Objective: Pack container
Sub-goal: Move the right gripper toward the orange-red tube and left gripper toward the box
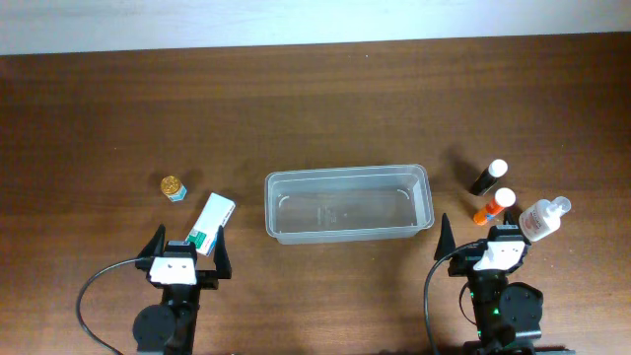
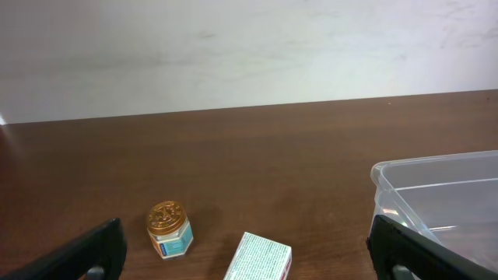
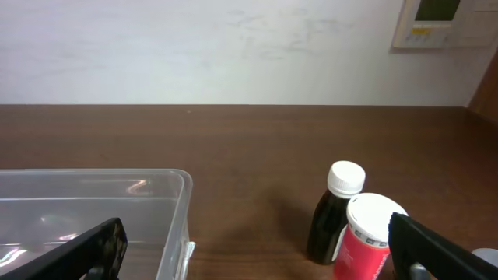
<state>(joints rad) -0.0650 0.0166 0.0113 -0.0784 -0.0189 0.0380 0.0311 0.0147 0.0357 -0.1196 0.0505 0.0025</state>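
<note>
The clear plastic container [image 1: 347, 204] sits empty at the table's middle; it also shows in the left wrist view [image 2: 443, 204] and the right wrist view [image 3: 93, 214]. Left of it lie a white-and-green box [image 1: 210, 223] [image 2: 259, 258] and a small gold-lidded jar [image 1: 173, 186] [image 2: 170, 229]. Right of it stand a dark bottle with a white cap [image 1: 488, 177] [image 3: 334, 211], an orange-red bottle with a white cap [image 1: 495, 206] [image 3: 366, 239] and a clear bottle [image 1: 544, 218]. My left gripper [image 1: 187, 254] [image 2: 249, 268] is open and empty near the box. My right gripper [image 1: 471, 247] [image 3: 257, 264] is open and empty.
The brown wooden table [image 1: 315, 108] runs back to a white wall [image 2: 249, 47]. A wall panel [image 3: 440, 22] hangs at the upper right in the right wrist view.
</note>
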